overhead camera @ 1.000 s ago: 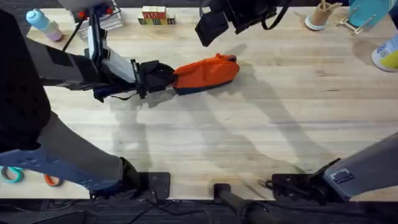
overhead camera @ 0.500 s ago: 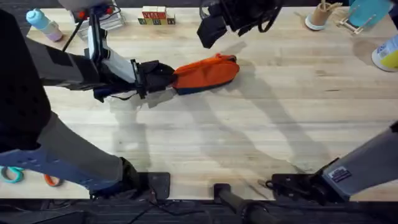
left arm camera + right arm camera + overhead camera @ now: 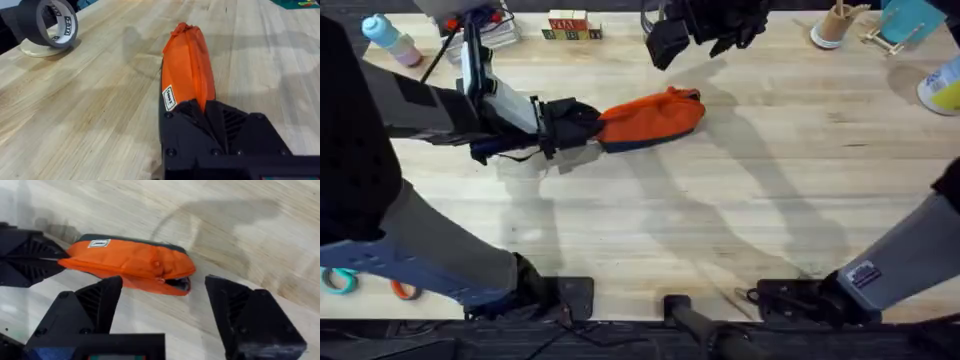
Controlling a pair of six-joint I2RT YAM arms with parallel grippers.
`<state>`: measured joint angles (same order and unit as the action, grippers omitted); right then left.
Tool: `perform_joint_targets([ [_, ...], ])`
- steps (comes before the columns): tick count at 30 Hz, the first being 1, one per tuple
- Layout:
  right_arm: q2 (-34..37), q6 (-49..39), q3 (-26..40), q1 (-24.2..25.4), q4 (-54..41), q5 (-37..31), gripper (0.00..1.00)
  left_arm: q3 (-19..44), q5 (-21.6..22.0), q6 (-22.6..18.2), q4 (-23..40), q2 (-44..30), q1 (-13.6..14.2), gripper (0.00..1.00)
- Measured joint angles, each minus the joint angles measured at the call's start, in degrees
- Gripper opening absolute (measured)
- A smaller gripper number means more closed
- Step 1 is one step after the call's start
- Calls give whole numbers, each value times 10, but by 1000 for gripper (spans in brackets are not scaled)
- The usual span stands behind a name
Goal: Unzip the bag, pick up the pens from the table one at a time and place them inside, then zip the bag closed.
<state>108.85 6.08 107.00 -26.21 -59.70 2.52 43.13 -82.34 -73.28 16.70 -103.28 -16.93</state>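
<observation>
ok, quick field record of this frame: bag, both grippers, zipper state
bag: orange pouch lying on the table
left gripper: shut on one end of the bag
right gripper: open, above the bag's other end, not touching
zipper: small gap showing at the end under the right gripper; the rest cannot be told

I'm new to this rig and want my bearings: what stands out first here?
The orange bag lies mid-table toward the far edge, its end pinched by the left gripper. The right gripper hangs open above the bag's other end. A tape roll rests on the wooden table.
</observation>
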Motion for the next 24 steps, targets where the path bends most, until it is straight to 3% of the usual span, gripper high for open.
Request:
perform_joint_targets([
  [24,36,1,0,1,1,3,996,0,0,0,0,0,0,42],
])
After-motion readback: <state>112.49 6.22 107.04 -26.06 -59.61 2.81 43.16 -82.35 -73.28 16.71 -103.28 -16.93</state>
